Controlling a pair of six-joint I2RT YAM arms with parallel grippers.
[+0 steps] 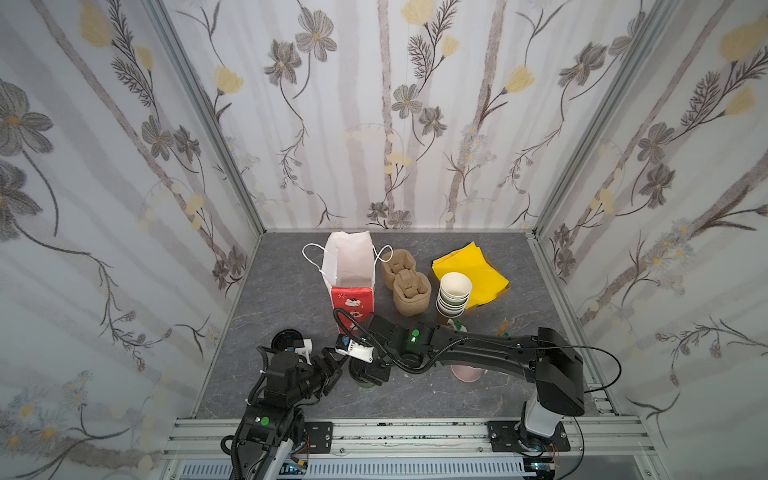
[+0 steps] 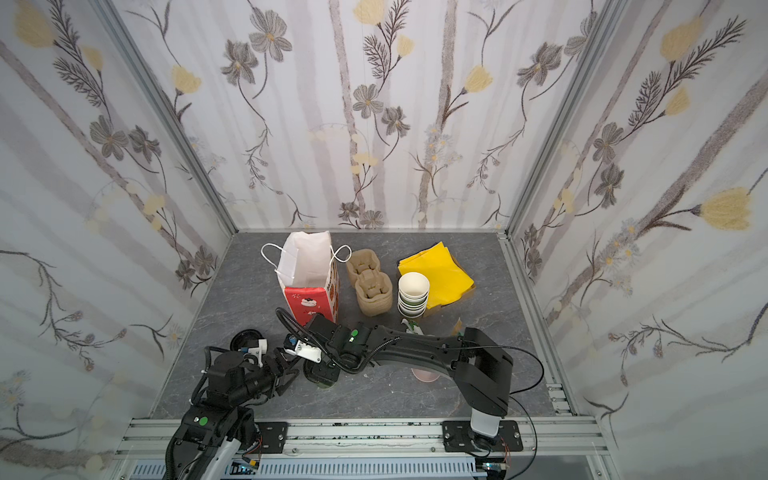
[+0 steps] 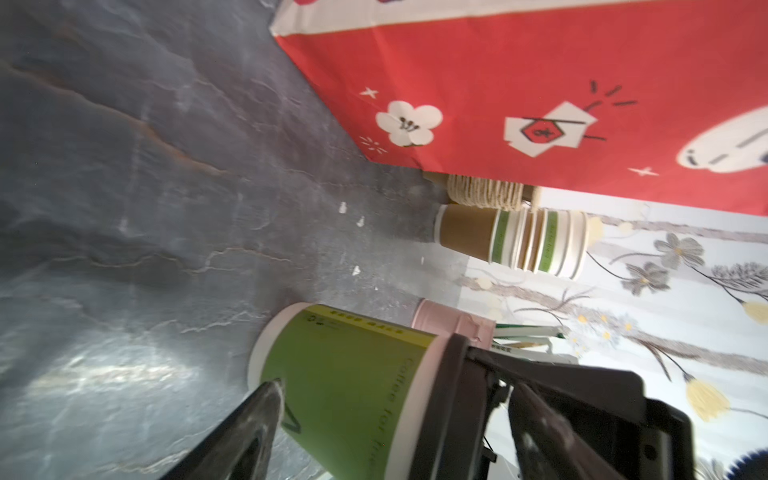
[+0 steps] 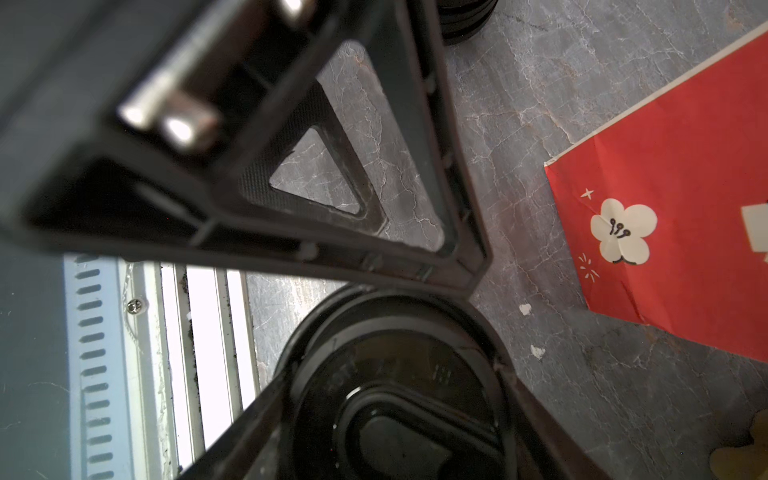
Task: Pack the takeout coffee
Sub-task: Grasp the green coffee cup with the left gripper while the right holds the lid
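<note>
The takeout coffee (image 3: 345,382), a green-sided paper cup, carries a black sip lid (image 4: 395,374). It sits at the front left of the table, mostly hidden under the right wrist in both top views, with only its green base (image 1: 366,384) showing. My right gripper (image 4: 386,415) comes down from above with its fingers (image 4: 519,399) hugging the lid's rim on both sides. My left gripper (image 1: 338,365) stands open just left of the cup, and one of its fingers (image 3: 262,411) lies by the cup's lower wall.
A red and white paper bag (image 1: 351,270) stands open behind the cup. To its right are brown pulp carriers (image 1: 405,282), a stack of lidless cups (image 1: 454,295) and yellow napkins (image 1: 469,270). A pink cup (image 1: 467,374) sits under the right arm. Spare black lids (image 1: 286,338) lie at the left.
</note>
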